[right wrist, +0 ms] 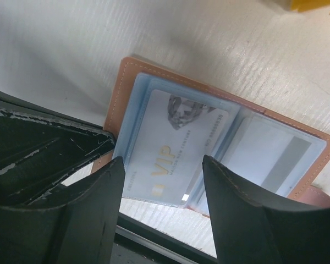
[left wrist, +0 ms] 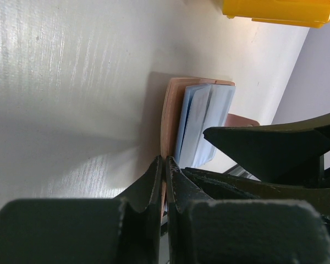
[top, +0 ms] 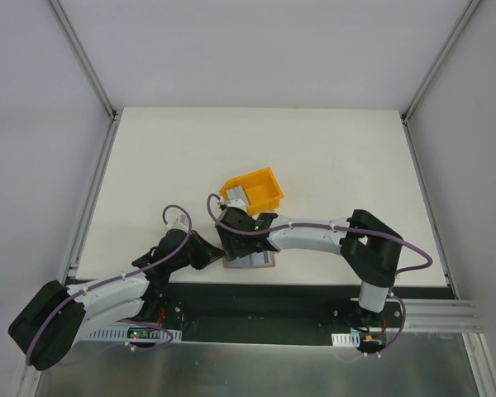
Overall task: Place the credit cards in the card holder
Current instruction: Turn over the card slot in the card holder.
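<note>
Credit cards (right wrist: 173, 144) lay inside the open card holder (right wrist: 122, 93), which sat flat on the table (top: 314, 157) between the yellow bin (top: 255, 191) and the table's near edge. One pale card with gold VIP lettering showed through a clear bluish sleeve (right wrist: 146, 91) on one page. A second card (right wrist: 275, 159), with a grey stripe, showed in the neighbouring sleeve. The holder was brown with stitched edges, its pages spread.

The cards looked thin, stiff, light and slick. They would likely slide easily and be hard to lift off a flat surface, so a pinch across a short edge seemed the best hold. The holder looked soft and floppy, apt to shift or fold shut unless pinned, and its sleeves looked flimsy.

The left jaws were closed tight on the holder's brown edge, seemingly steadying it. The right jaws hung spread wide above the VIP card, gripping nothing.
</note>
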Controlling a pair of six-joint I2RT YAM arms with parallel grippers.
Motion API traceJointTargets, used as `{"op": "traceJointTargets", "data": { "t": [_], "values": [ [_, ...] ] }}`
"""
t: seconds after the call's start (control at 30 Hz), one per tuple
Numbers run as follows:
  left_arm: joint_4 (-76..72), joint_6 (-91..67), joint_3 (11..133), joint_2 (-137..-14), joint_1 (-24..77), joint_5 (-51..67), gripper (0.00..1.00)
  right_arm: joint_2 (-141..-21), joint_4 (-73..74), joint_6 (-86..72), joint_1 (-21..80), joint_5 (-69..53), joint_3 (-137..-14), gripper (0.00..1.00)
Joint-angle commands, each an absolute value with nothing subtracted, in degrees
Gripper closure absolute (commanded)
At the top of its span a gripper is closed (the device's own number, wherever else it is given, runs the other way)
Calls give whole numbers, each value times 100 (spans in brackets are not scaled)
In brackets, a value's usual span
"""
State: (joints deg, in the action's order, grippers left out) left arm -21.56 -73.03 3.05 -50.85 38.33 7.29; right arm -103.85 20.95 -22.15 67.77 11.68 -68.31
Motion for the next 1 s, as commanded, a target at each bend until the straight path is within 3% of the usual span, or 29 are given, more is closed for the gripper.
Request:
{"op": "traceJointTargets", "data": {
  "t": [0.0,0.97],
  "values": [
    [-2162,-7304,281,-5001,3911,738,100,-10529,2390,-2189,6820,1388,-7154,39],
    [-2109,-7295,237,-4983,3911,686,100,-10512,3384,-2118,7014,2374,-7699,40]
  ]
}}
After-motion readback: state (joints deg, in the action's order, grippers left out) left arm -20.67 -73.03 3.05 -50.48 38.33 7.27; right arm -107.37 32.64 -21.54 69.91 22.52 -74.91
